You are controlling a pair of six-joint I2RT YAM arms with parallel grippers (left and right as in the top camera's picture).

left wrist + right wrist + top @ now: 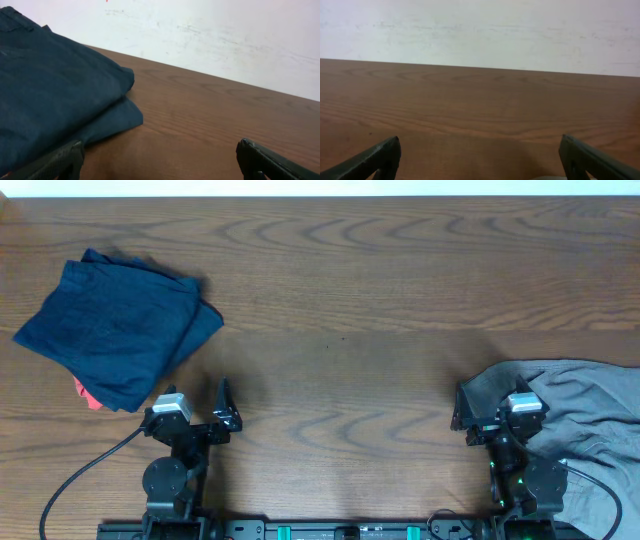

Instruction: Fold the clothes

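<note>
The grey shorts (585, 415) lie crumpled at the table's right edge in the overhead view, partly under my right arm. My right gripper (463, 408) is open and empty, high above the left part of the shorts. In the right wrist view its jaws (480, 145) are spread wide over bare table. My left gripper (226, 406) is open and empty at the front left. In the left wrist view its jaws (160, 150) are spread wide over bare wood.
A dark navy folded garment (115, 330) lies at the back left and fills the left of the left wrist view (50, 90). A small red-orange scrap (88, 395) pokes out from under its front edge. The wooden table (340, 280) ends at a white wall.
</note>
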